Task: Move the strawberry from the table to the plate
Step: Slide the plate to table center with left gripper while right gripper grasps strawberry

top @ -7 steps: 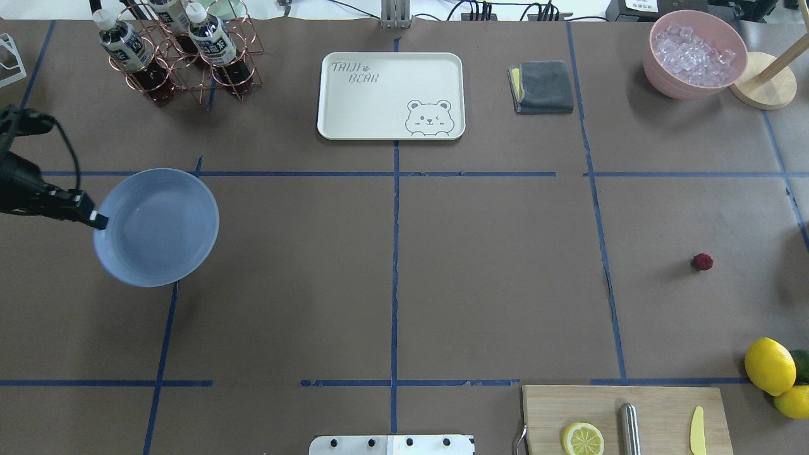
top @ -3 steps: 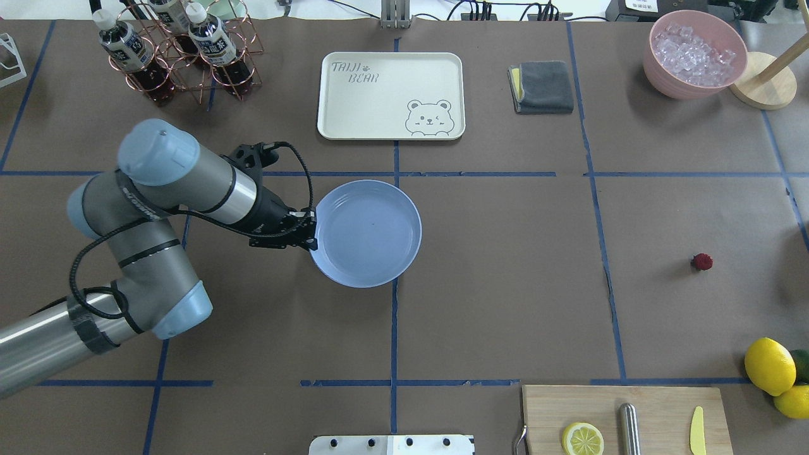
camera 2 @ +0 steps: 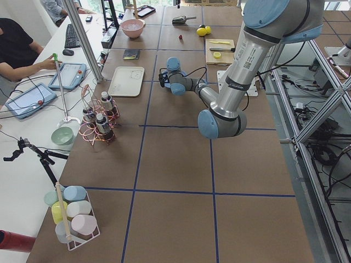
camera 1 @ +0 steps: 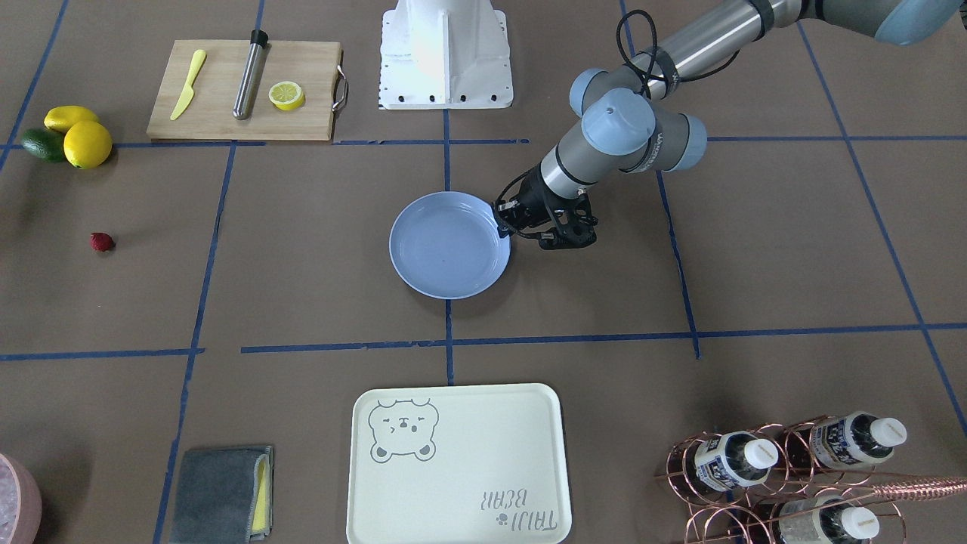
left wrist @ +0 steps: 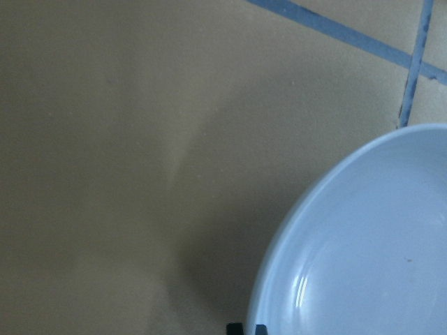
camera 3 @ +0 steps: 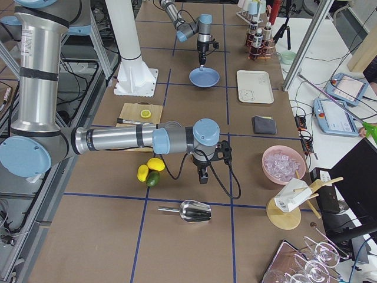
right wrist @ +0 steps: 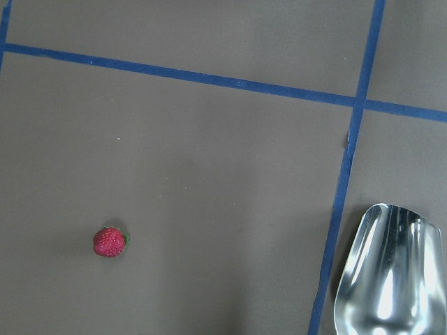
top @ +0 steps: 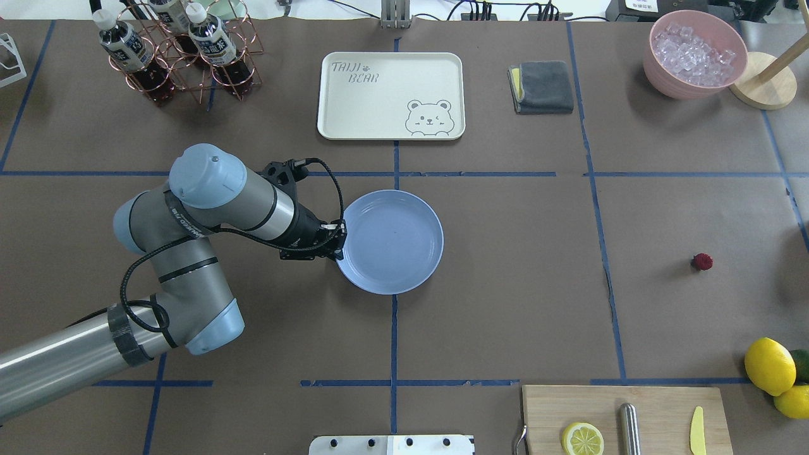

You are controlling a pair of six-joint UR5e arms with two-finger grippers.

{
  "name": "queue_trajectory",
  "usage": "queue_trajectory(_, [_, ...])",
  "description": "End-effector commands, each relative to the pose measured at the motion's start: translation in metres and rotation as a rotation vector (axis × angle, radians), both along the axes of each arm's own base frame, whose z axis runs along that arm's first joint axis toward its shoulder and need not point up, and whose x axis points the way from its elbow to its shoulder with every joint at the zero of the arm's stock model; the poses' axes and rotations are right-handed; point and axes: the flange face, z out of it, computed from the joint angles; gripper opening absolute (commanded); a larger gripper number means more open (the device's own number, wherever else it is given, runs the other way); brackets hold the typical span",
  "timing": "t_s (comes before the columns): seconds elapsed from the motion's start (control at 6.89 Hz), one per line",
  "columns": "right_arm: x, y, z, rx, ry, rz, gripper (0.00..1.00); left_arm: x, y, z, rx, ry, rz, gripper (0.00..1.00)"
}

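The strawberry (top: 702,261) lies alone on the brown table (top: 505,303) at the right, small and dark red; it also shows in the right wrist view (right wrist: 110,241). The light-blue plate (top: 404,253) is at the table's centre, empty. My left gripper (top: 338,243) is shut on the plate's left rim, and the fingertips (left wrist: 241,328) show at the rim in the left wrist view. I cannot tell whether the plate touches the table. My right gripper (camera 3: 203,178) shows in the exterior right view, near the lemons; I cannot tell whether it is open or shut.
A cream bear tray (top: 392,95) lies behind the plate. At the back stand a bottle rack (top: 183,50), a grey cloth (top: 542,86) and a pink ice bowl (top: 695,54). A cutting board (top: 622,417), lemons (top: 770,365) and a metal scoop (right wrist: 391,272) are at the right.
My left arm has carried the plate from the table's far left to its centre. The strawberry has stayed where it was.
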Motion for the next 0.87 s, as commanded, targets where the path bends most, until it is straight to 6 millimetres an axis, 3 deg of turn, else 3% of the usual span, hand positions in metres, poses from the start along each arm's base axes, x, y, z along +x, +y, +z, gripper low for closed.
queue_trajectory(0.0, [0.000, 0.000, 0.000, 0.003, -0.003, 0.000, 1.00, 0.004, 0.000, 0.003, -0.011, -0.013, -0.001, 0.00])
queue_trajectory(0.29, [-0.004, -0.001, -0.002, 0.017, -0.004, -0.008, 1.00, 0.003, 0.001, 0.006, -0.012, -0.017, -0.001, 0.36])
queue_trajectory(0.44, [-0.011, -0.002, -0.006, 0.037, -0.010, -0.009, 1.00, 0.000, 0.001, 0.001, -0.007, -0.009, -0.002, 0.48])
queue_trajectory(0.58, [-0.032, -0.002, -0.011, 0.022, -0.026, 0.003, 1.00, -0.009, 0.003, -0.007, 0.001, 0.006, -0.005, 0.48])
queue_trajectory(0.73, [-0.069, 0.001, -0.018, -0.014, -0.046, 0.040, 1.00, -0.025, 0.009, -0.011, 0.011, 0.024, -0.011, 0.49])
